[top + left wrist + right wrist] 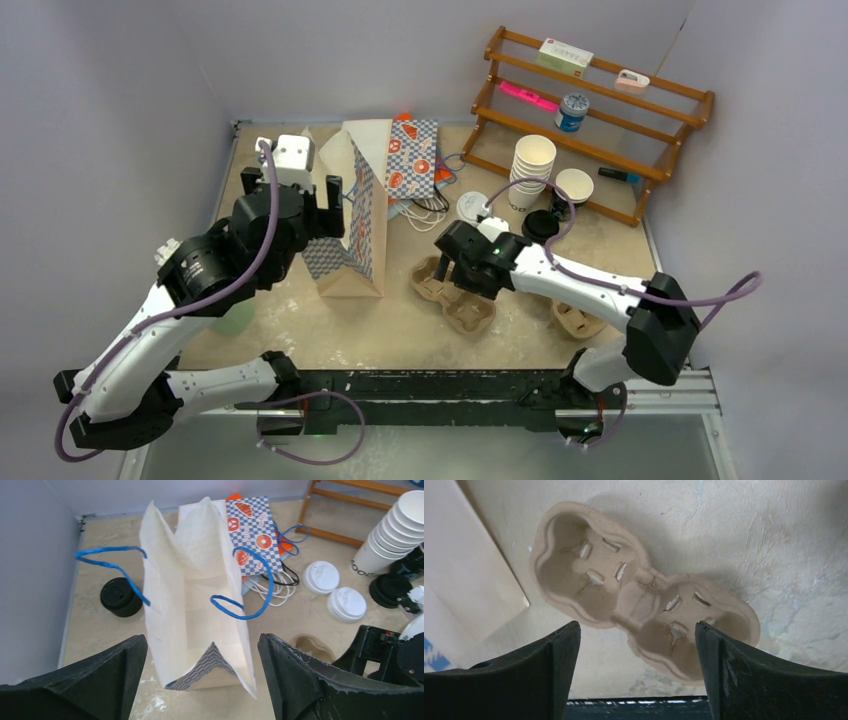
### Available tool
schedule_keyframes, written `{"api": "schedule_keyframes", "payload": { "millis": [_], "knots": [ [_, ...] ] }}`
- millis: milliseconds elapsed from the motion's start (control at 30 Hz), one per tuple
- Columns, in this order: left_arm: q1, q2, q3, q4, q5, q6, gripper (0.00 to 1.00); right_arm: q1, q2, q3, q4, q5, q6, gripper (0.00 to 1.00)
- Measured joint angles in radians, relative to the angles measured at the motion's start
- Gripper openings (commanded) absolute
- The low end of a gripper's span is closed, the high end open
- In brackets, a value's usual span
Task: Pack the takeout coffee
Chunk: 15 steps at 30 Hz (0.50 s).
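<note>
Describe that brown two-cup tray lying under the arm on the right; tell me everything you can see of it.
The cup carrier looks like moulded brown pulp cardboard, shaped as two round wells joined by a narrow waist. Each well has small cut tabs in its floor, and both are empty. It lies flat, open side up, on the table, close beside the standing paper bag; whether they touch is unclear. The right gripper hangs above it, open, apparently not touching it.
</note>
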Motion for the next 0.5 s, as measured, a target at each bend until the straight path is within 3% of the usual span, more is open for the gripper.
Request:
{"api": "schedule_keyframes", "payload": {
  "millis": [233,500],
  "knots": [
    [0.0,-0.058,-0.035,0.0,-0.088,0.001,0.87,0.0,0.145,0.091,-0.075,0.021,0.217,0.86],
    [0.0,-0.062,-0.047,0.023,-0.121,0.02,0.87,0.0,0.186,0.098,-0.127,0.071,0.385,0.87]
  ]
}}
